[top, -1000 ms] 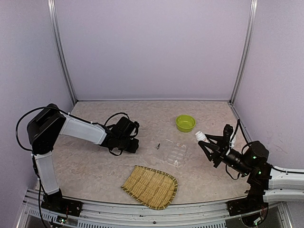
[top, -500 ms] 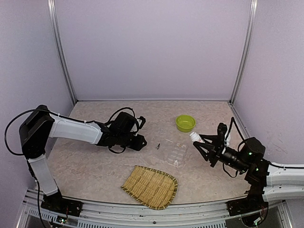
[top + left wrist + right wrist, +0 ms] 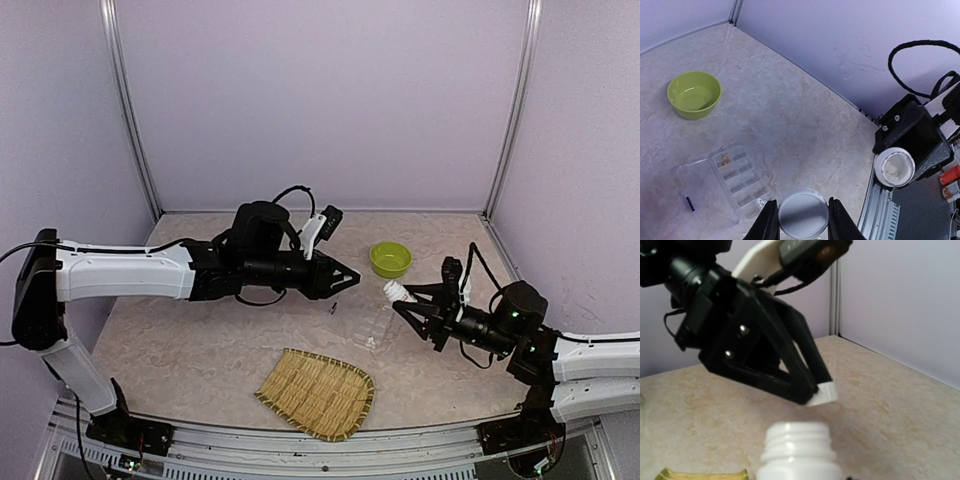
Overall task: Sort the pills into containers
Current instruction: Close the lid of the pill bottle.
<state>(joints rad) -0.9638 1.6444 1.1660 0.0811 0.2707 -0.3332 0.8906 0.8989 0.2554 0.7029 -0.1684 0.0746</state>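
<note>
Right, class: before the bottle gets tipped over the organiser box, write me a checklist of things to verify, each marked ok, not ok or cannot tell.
1. Cap off the bottle: ok. Its threaded neck is open, and the left end effector holds the cap.
2. Right end effector gripping the bottle: ok.
3. Organiser box lid open: ok. The compartments are exposed.
4. Bottle mouth above a compartment: cannot tell. The top view shows it near the box's right edge.
5. Pills inside the bottle: cannot tell.
</note>
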